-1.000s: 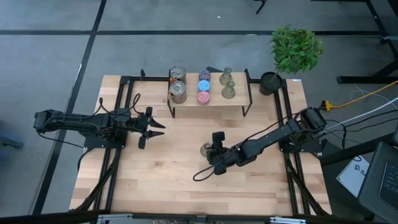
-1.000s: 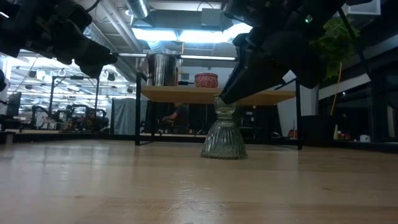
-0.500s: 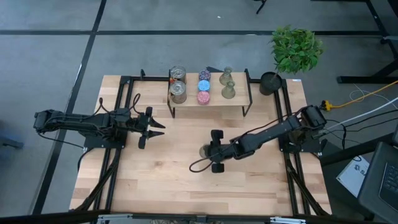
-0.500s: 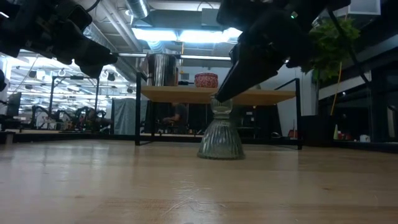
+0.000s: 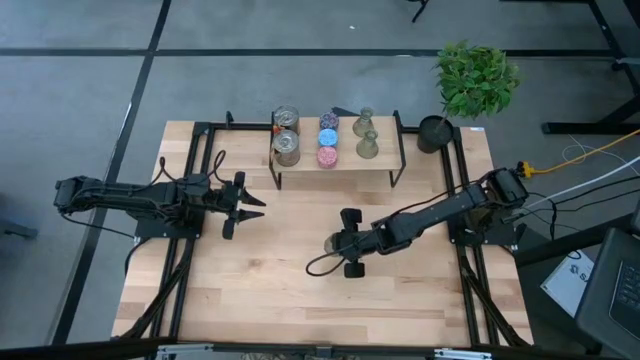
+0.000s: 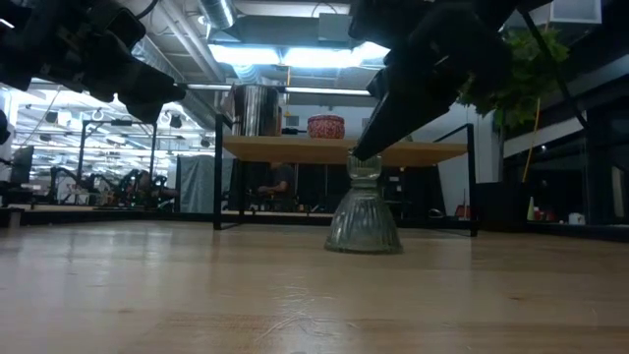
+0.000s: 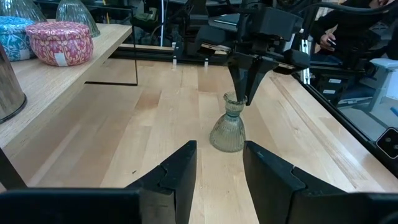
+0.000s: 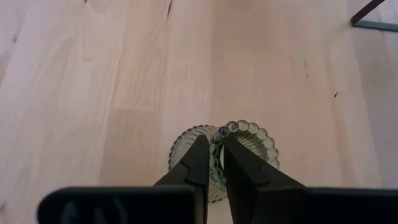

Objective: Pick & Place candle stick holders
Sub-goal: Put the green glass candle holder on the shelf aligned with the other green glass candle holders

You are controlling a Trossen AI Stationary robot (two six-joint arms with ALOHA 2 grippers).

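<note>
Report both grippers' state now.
Left gripper: open, empty.
Right gripper: shut on the rim of the olive-green ribbed glass vase-shaped holder.

A light wooden table [image 5: 270, 290] fills the middle of the high view, ringed by grey floor with dark seams. A low wooden shelf [image 5: 335, 163] on thin black legs stands at the table's upper centre. Past the table's upper right corner, a leafy green plant [image 5: 476, 76] rises from a black pot [image 5: 434, 133]. An orange cable [image 5: 580, 152] runs off at right. In the low view's left background stand blurred workbenches [image 6: 98, 187] under bright ceiling lights [image 6: 285, 54].
</note>
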